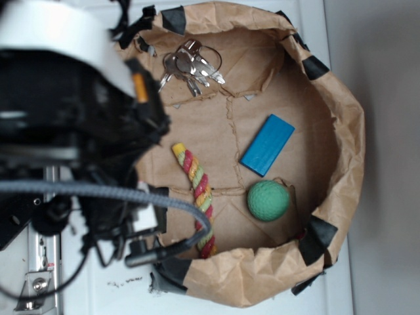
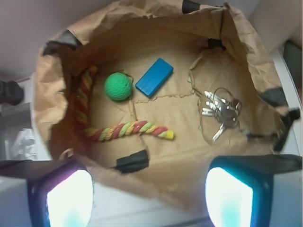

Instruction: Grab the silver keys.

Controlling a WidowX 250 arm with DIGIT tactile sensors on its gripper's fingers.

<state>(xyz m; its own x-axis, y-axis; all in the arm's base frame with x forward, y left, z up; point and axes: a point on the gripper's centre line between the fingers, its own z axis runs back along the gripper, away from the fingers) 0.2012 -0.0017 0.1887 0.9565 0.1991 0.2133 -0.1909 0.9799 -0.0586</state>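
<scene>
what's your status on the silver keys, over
Gripper jaws open, empty, outside the paper bin's near wall. Silver keys loose on bin floor, untouched. Nothing on them; blue block and rope toy lie apart.

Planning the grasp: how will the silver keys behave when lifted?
The silver keys are several loose pieces on a thin ring, so they will likely dangle and splay. Shiny metal may slip. They lie flat on the paper bag, so pinching could be awkward.
</scene>
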